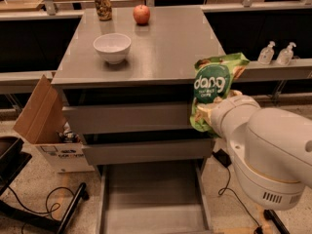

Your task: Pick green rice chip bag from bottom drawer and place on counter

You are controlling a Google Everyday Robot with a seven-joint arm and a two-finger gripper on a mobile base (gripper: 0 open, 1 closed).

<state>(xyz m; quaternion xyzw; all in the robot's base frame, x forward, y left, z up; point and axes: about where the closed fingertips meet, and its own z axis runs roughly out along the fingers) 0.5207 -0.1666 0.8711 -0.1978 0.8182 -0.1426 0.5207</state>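
- Gripper [208, 115]: at the cabinet's right front corner, clamped on the lower part of the green rice chip bag [213, 84].
- Bag: upright in the air, its top well above the counter [165, 48] edge, not resting on it.
- Bottom drawer [151, 199]: pulled out below, floor bare where visible.
- Counter: holds a bowl [112, 48], an apple [141, 14] and a can [103, 4]; near right area free.
- Progress: retrieval judged complete; carrying over the surface, setting down and release remain.

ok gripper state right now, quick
Gripper: closed on the bag, holding it in the air at the counter front right edge.
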